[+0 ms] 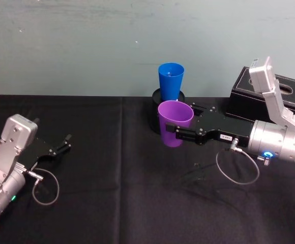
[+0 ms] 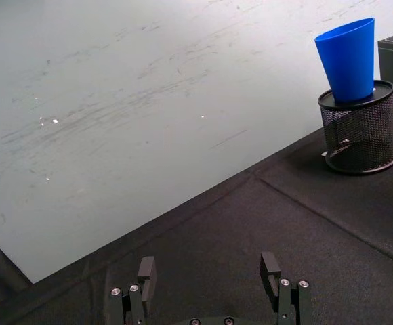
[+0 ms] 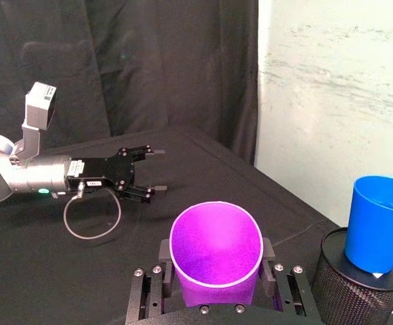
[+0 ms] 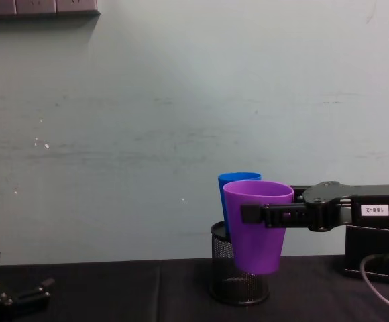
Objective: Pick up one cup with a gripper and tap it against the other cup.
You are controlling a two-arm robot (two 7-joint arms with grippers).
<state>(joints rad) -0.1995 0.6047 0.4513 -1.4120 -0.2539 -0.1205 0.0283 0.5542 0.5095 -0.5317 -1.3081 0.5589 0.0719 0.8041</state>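
Nearest, on the left side of the black-clothed bench (image 1: 112,198): the left gripper (image 1: 66,143), parked low over the cloth. Fingers (image 2: 146,271) spread wide, nothing between them, bare black cloth beneath in the left wrist view.

Farther out and to the right: the right gripper (image 1: 180,133), slim and black with a small white label. Behind it, an arm with a silver joint and a blue ring light, reaching in from the right edge. Fingers (image 3: 278,284) closed on either side of the purple cup (image 1: 175,122), pressing its wall below the rim. Cup upright, mouth up, lifted clear of the bench, base hanging in the air in the chest view.

Just behind the purple cup: a black wire-mesh pen holder (image 1: 155,109) standing on the bench. Seated on its flat closed top, mouth up, the blue cup (image 1: 171,80), all of its body above the holder. Purple cup near the blue cup but apart from it, with a gap between the two plain in the right wrist view. From the chest, purple in front and covering most of the blue.

Farther right, behind the right arm: a black box (image 1: 290,94) on the bench. Beyond everything, a pale scuffed wall (image 1: 86,46).
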